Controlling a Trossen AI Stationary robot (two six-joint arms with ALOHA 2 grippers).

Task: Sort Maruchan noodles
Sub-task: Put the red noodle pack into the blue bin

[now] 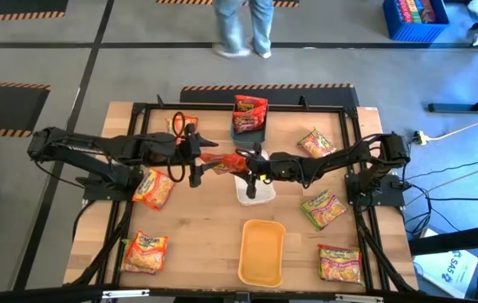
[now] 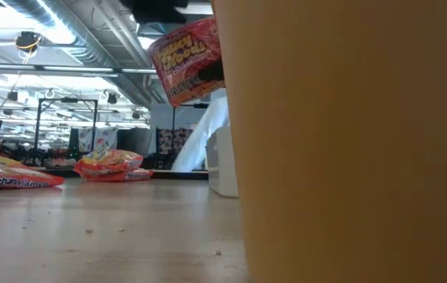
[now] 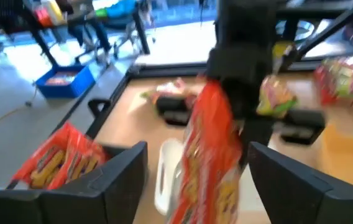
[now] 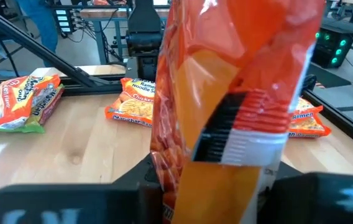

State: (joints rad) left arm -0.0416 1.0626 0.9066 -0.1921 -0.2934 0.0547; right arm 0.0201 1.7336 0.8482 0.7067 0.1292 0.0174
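High view first: the two dark arms meet mid-surface, with a red crinkly plastic noodle packet (image 1: 222,162) between them, right above the white rectangular tray (image 1: 254,190). The right pincer (image 1: 252,164) has that packet by one end, while the left pincer (image 1: 195,160) sits at the other end. Other packets lie scattered near the edges, and two red ones are already in the blue-grey tray (image 1: 248,126) at the far side; the orange-yellow tray (image 1: 261,251) at the near side looks empty

Low view: the red packet (image 2: 188,61) hangs clear off the wooden surface (image 2: 105,228), with most of the frame blocked by the orange-yellow tray wall (image 2: 349,141)

Left wrist view: fingers (image 3: 123,171) are spread wide on either side of the packet (image 3: 210,155), not touching it, so I'd say the handover isn't done yet

Right wrist view: packet (image 4: 226,93) is pinched narrow and hangs upright

To do this bit well, I'd close the left pincer on the packet and let the right one go, then carry the packet over to the blue-grey tray where the other two red ones sit
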